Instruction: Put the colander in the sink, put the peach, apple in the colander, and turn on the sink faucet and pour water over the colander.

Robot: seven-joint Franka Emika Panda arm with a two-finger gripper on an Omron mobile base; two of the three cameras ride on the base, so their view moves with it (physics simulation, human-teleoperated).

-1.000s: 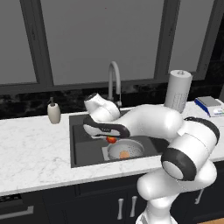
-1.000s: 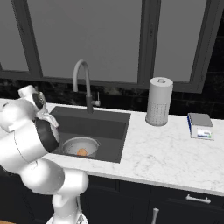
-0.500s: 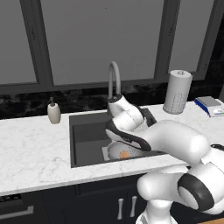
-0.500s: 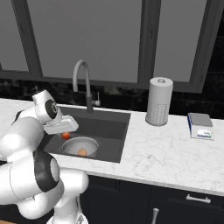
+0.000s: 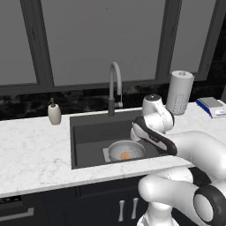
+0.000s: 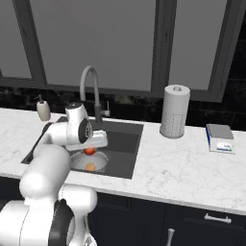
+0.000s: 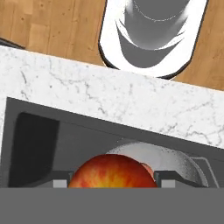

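Observation:
The apple (image 6: 89, 151) is red with an orange tinge and hangs beside the colander (image 6: 98, 162), off its right rim, with my gripper (image 6: 90, 149) shut on it. In the hand view the apple (image 7: 113, 173) sits between my two dark fingertips (image 7: 168, 183), and the colander's (image 7: 168, 158) pale rim shows behind it. The colander (image 5: 128, 148) rests on the floor of the dark sink (image 5: 88, 137) with the pale orange peach (image 5: 126, 155) inside; the peach (image 6: 90, 166) lies to the left of the apple. The gooseneck faucet (image 5: 114, 84) stands behind the basin, with no water running.
A beige soap dispenser (image 5: 54, 112) stands left of the sink. On the right counter are a paper towel roll (image 6: 174, 111) and a flat white and blue box (image 6: 220, 138). My arm lies across the sink's right part (image 5: 154, 139).
My hand has carried the apple from the left part of the sink rightward, and now holds it beside the colander. The peach and colander have stayed put.

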